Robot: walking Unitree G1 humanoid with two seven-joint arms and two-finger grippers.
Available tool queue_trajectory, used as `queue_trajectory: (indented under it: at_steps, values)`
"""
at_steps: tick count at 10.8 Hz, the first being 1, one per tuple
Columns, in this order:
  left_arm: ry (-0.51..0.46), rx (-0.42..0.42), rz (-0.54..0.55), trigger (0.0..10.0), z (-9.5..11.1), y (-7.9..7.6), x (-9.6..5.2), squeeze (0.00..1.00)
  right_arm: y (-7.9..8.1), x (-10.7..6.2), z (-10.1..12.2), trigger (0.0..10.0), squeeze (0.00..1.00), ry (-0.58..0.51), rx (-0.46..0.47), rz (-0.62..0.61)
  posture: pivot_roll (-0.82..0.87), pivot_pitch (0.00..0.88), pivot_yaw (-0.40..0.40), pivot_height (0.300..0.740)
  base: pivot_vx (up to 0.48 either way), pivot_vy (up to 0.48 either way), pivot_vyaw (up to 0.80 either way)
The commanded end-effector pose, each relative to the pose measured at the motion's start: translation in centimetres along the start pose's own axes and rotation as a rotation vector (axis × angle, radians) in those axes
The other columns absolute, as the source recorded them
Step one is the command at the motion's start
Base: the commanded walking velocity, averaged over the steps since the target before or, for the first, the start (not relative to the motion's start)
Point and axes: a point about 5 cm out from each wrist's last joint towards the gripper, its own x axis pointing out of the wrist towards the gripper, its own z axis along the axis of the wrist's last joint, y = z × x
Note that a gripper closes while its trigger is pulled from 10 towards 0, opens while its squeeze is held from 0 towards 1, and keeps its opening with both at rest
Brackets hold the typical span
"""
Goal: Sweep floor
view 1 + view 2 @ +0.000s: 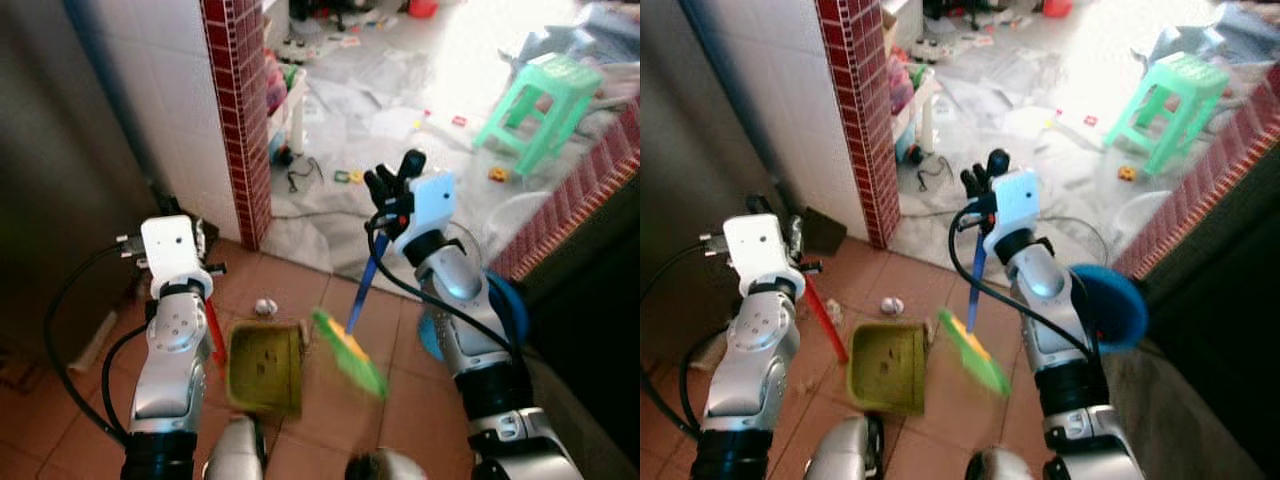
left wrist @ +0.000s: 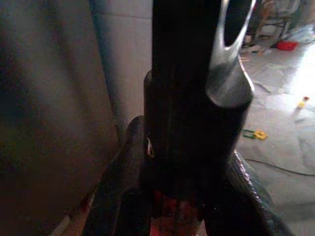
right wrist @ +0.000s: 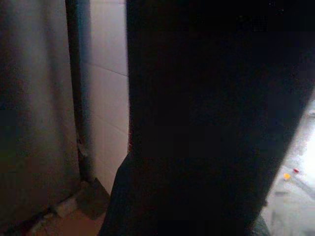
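Left eye view: I hold two tools. The left gripper point(image 1: 205, 250) is clamped on the red handle point(image 1: 214, 330) of the dustpan point(image 1: 265, 368), which sits flat on the terracotta floor point(image 1: 300, 290) with its mouth facing the broom. The right gripper point(image 1: 390, 190) is closed around the blue handle point(image 1: 362, 290) of the broom point(image 1: 350, 352); the green and yellow head is blurred, so I judge it to be mid-stroke, just beside the pan's open edge. A small crumpled scrap point(image 1: 264, 307) lies on the tiles just beyond the pan.

Right eye view: the same layout. The scrap point(image 1: 891, 305) is near the pan's point(image 1: 886, 368) far rim, outside it. Past the red brick column point(image 1: 855, 120), a pale littered floor holds a green stool point(image 1: 1165, 105).

Left wrist view: the black fingers point(image 2: 128, 196) close together on something red at their base, consistent with the pan handle.

Right wrist view: very dark; I cannot confirm the grip here.

Procedure, as I judge it: keep the pan's lip pressed to the tile and steady. Carry the broom head beyond the scrap, set the bristles down, then draw short, low strokes toward the pan mouth. Avoid fast flicks, which could send the light scrap past the pan.
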Motion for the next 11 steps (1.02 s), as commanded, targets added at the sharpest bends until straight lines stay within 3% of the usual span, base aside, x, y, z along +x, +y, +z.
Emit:
queue_trajectory:
  at_steps: [1, 3, 8, 11]
  values:
    - [-0.072, -0.011, -0.007, 10.0, 1.6, -0.1, 0.1, 0.00, 0.0, 0.0, 0.9, 10.0, 0.00, -0.038, -0.018, -0.005, -0.01, 0.034, -0.009, 0.740, -0.304, 0.000, 0.00]
    - [-0.073, -0.012, -0.001, 10.0, 1.8, 0.0, 0.1, 0.00, 0.4, -0.2, 0.7, 10.0, 0.00, -0.032, -0.023, -0.006, -0.01, 0.035, -0.010, 0.740, -0.263, 0.000, 0.00]
    - [-0.116, 0.011, 0.023, 10.0, 3.0, 1.2, 0.1, 0.00, 0.5, -1.0, 0.1, 10.0, 0.00, -0.012, -0.044, -0.051, 0.00, 0.041, -0.001, 0.740, 0.000, 0.000, 0.00]
    - [-0.064, 0.087, 0.054, 10.0, 0.5, 2.6, -0.8, 0.00, -0.9, -1.6, -1.8, 10.0, 0.00, 0.079, -0.009, -0.212, 0.03, 0.000, -0.002, 0.740, 0.000, 0.000, 0.00]
